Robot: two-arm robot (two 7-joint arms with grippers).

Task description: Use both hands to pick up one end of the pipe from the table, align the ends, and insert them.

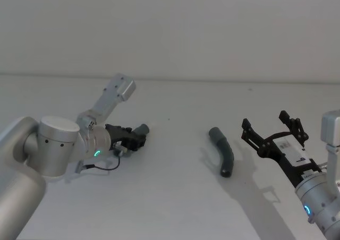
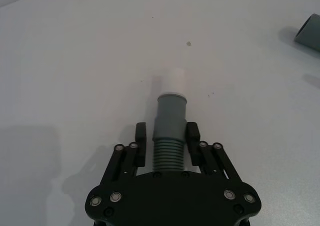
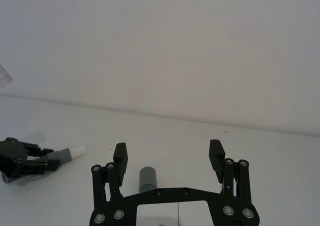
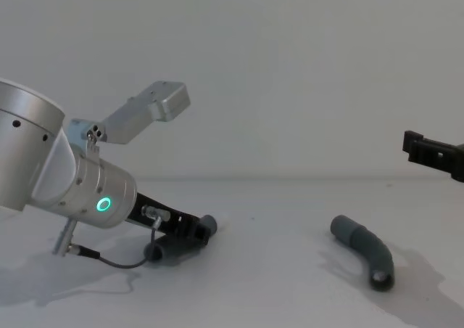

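My left gripper (image 1: 133,139) is open around the ribbed middle of one pipe piece (image 2: 171,113), low over the table (image 1: 175,203). That piece's white plug tip (image 2: 175,80) sticks out past the fingers, and its rear end (image 4: 161,251) rests on the table. The other bent dark-grey pipe piece (image 1: 223,152) lies free on the table at centre right, its open cuff (image 4: 343,228) facing away. My right gripper (image 1: 265,122) stands open above the table, just right of that piece and not touching it; the right wrist view has the piece (image 3: 147,178) between its spread fingers.
A plain white wall (image 1: 170,27) closes off the table's far edge. A thin black cable (image 1: 103,167) loops on the table beside my left wrist. Bare table lies between the two pieces.
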